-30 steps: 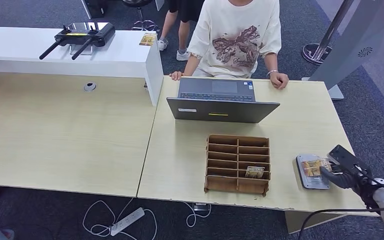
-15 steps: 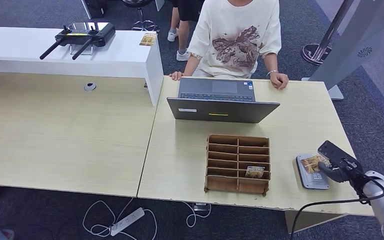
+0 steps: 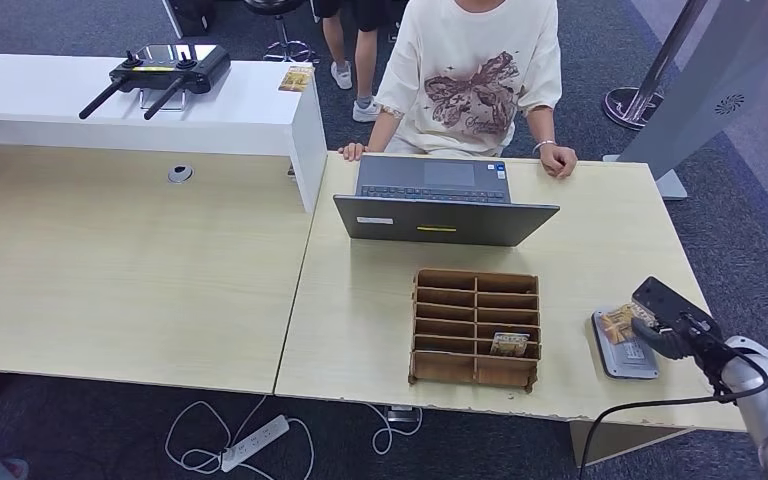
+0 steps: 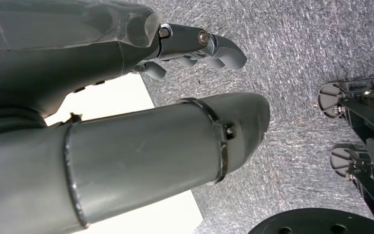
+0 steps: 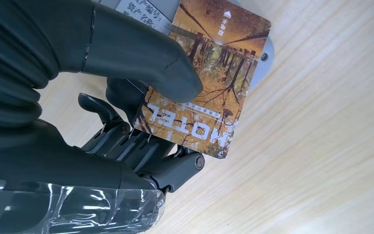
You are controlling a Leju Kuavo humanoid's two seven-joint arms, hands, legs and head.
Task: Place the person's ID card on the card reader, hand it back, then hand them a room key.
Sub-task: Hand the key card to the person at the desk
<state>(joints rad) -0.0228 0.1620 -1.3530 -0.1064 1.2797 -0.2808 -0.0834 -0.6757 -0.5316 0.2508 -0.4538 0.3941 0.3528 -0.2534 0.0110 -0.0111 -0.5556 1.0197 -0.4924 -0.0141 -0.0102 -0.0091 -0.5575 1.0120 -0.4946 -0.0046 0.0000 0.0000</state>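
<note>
Fingers (image 5: 141, 146) pinch a HOTEL-printed ID card (image 5: 207, 83) over the card reader (image 3: 624, 345); left fingers (image 4: 199, 46) slack.

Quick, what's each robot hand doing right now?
Left hand: holds nothing, fingers apart, hanging over the carpet.
Right hand: pinching the card over the card reader.

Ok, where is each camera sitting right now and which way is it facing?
Head view: high on the robot, looking forward and down at the table, the laptop and a person; the right hand reaches the reader.
Left wrist view: behind the left hand, looking at the carpet.
Right wrist view: behind the right hand, close on the card that its thumb presses.
Head and right wrist views share card, reader and right hand.
</note>
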